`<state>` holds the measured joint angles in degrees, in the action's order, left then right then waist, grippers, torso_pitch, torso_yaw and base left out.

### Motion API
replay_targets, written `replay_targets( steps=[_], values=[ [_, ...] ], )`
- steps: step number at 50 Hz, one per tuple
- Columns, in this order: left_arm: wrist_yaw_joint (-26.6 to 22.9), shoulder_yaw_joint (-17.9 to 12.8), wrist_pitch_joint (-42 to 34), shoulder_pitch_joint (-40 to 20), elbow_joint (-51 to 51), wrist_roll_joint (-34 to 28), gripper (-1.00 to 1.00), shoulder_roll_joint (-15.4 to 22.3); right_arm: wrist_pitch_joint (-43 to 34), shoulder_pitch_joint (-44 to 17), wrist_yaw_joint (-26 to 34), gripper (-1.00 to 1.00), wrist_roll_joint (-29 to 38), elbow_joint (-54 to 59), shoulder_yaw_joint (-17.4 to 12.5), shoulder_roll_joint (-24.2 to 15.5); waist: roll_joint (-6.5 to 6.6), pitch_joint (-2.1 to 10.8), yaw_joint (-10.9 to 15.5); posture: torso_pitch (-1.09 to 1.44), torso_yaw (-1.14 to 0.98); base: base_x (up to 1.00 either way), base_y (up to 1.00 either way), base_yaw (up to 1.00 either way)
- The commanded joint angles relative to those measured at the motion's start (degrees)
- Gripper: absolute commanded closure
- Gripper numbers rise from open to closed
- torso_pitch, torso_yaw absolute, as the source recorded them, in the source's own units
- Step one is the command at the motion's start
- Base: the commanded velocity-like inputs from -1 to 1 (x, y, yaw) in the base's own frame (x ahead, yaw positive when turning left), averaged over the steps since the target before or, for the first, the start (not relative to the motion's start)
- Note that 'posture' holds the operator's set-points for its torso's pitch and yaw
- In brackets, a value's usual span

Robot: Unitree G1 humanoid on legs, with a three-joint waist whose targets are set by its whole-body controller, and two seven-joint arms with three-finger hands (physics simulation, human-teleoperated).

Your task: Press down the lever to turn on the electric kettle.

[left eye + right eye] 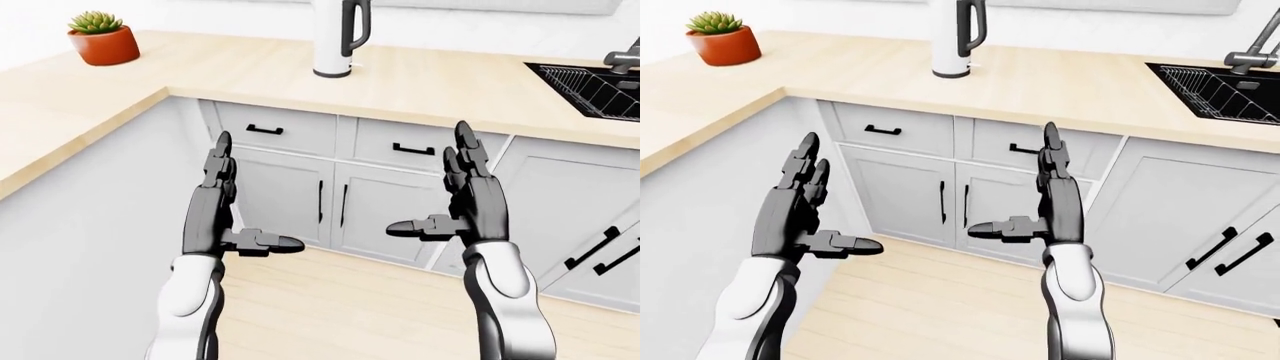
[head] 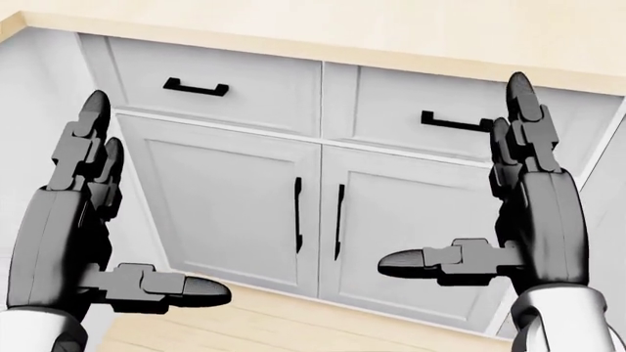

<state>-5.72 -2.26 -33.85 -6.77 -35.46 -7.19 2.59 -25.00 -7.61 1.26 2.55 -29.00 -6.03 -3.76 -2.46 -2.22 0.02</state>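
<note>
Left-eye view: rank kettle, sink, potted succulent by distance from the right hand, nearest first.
From the right hand:
1. Sink, on the counter at the view's right edge, the closest.
2. Kettle, top centre on the counter, farther up and left.
3. Potted succulent, top left corner, plainly farthest.

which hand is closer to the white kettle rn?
Right, marginally. White electric kettle with black handle stands on the counter; right hand is below and right of it, left hand below-left. Neither touches it.

Electric kettle (image 1: 340, 37): upper body and lid cut off by top edge in both eye views; lever not discernible. Sink (image 1: 590, 86): cropped at right edge. Faucet (image 1: 1252, 49): partly out of frame.
</note>
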Motion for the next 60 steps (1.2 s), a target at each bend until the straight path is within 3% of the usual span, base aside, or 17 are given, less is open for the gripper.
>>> replay_targets(
  steps=[1, 7, 10, 19, 23, 32, 34, 36, 37, 39, 45, 47, 49, 50, 51, 54, 60],
  values=[
    [0.31, -0.94, 1.62, -1.25, -2.40, -0.18, -1.00, 0.51, 1.28, -1.45, -0.04, -1.00, -0.09, -2.27, 0.48, -0.02, -0.59, 0.90, 0.17, 0.00, 0.00, 0.20, 0.00, 0.00],
    [0.33, -0.98, 1.15, -1.86, -2.52, -0.22, -1.00, 0.61, 1.35, -1.34, 0.03, -1.00, -0.18, -2.26, 0.49, -0.02, 2.77, 0.16, -0.23, 0.00, 0.00, 0.19, 0.00, 0.00],
    [0.28, -1.10, 0.83, -1.98, -2.85, -0.17, -1.00, 0.67, 1.38, -1.36, 0.01, -1.00, -0.18, -2.25, 0.49, -0.01, 7.14, 1.28, -0.56, 0.00, 0.00, 0.19, 0.00, 0.00],
    [0.23, -1.37, 0.61, -2.39, -2.91, 0.10, -1.00, 0.82, 0.96, -1.31, -0.11, -1.00, -0.12, -2.83, 0.36, -0.05, 3.43, 0.73, 0.72, 0.00, 0.00, 0.19, 0.00, 0.00],
    [0.26, -1.31, -0.42, -3.31, -3.35, 0.03, -1.00, 0.96, -0.37, -1.23, -0.06, -1.00, -0.46, -4.76, -0.45, -0.37, -1.84, 1.73, 0.98, 0.00, 0.00, 0.20, 0.00, 0.00],
    [0.36, -1.24, -1.23, -4.12, -3.79, -0.08, -1.00, 1.08, -1.70, -0.98, -0.19, -1.00, -1.47, -7.07, -2.10, -0.98, 2.14, 0.26, -0.16, 0.00, 0.00, 0.20, 0.00, 0.00],
    [0.43, -1.14, -0.98, -4.00, -3.65, -0.15, -1.00, 1.04, -1.60, -1.02, -0.12, -1.00, -1.55, -6.82, -2.14, -1.08, 4.03, 0.35, -0.46, 0.00, 0.00, 0.20, 0.00, 0.00],
    [0.41, -1.19, -1.02, -4.09, -3.64, -0.13, -1.00, 1.06, -1.51, -1.06, -0.11, -1.00, -1.52, -6.71, -2.07, -1.11, 7.64, 1.58, -0.57, 0.00, 0.00, 0.20, 0.00, 0.00],
    [0.39, -1.19, -0.96, -4.05, -3.61, -0.15, -1.00, 1.09, -1.51, -1.04, -0.12, -1.00, -1.50, -6.74, -2.05, -1.11, 5.44, 1.29, 0.20, 0.00, 0.00, 0.20, 0.00, 0.00],
    [0.34, -1.20, -1.09, -3.85, -3.90, -0.20, -1.00, 1.09, -1.53, -1.06, -0.15, -1.00, -1.49, -6.79, -2.07, -1.11, 6.10, 0.94, 0.30, 0.00, 0.00, 0.20, 0.00, 0.00],
    [0.26, -1.28, -0.98, -3.75, -3.95, -0.21, -1.00, 1.09, -1.43, -1.13, -0.24, -1.00, -1.41, -6.63, -1.96, -1.07, 3.07, 0.72, 0.88, 0.00, 0.00, 0.20, 0.00, 0.00],
    [0.26, -1.25, -0.69, -3.61, -3.75, -0.22, -1.00, 1.07, -1.41, -1.15, -0.30, -1.00, -1.37, -6.60, -1.94, -1.04, 1.15, 0.81, 1.07, 0.00, 0.00, 0.20, 0.00, 0.00],
    [0.21, -1.38, -0.97, -3.71, -3.98, -0.21, -1.00, 1.12, -1.47, -1.16, -0.34, -1.00, -1.26, -6.67, -1.85, -1.06, -2.62, 1.91, 0.92, 0.00, 0.00, 0.20, 0.00, 0.00],
    [0.23, -1.38, -0.92, -3.65, -3.98, -0.21, -1.00, 1.10, -1.43, -1.14, -0.36, -1.00, -1.29, -6.66, -1.87, -1.02, 0.01, 1.19, 0.20, 0.00, 0.00, 0.20, 0.00, 0.00],
    [0.22, -1.32, -0.95, -3.62, -4.03, -0.25, -1.00, 1.12, -1.45, -1.14, -0.39, -1.00, -1.27, -6.65, -1.88, -1.02, -0.92, 0.97, 0.50, 0.00, 0.00, 0.20, 0.00, 0.00],
    [0.12, -1.00, -1.52, -3.84, -4.63, -0.91, -1.00, 1.25, -1.55, -1.14, -0.42, -1.00, -1.30, -6.77, -1.99, -1.05, -0.07, 1.18, -0.01, 0.00, 0.00, 0.20, 0.00, 0.00],
    [-0.10, -1.14, -1.68, -4.01, -4.59, -0.91, -1.00, 1.15, -2.03, -1.14, -0.30, -1.00, -1.19, -7.23, -1.91, -1.11, 4.39, 0.39, -0.53, 0.00, 0.00, 0.20, 0.00, 0.00]
  ],
)
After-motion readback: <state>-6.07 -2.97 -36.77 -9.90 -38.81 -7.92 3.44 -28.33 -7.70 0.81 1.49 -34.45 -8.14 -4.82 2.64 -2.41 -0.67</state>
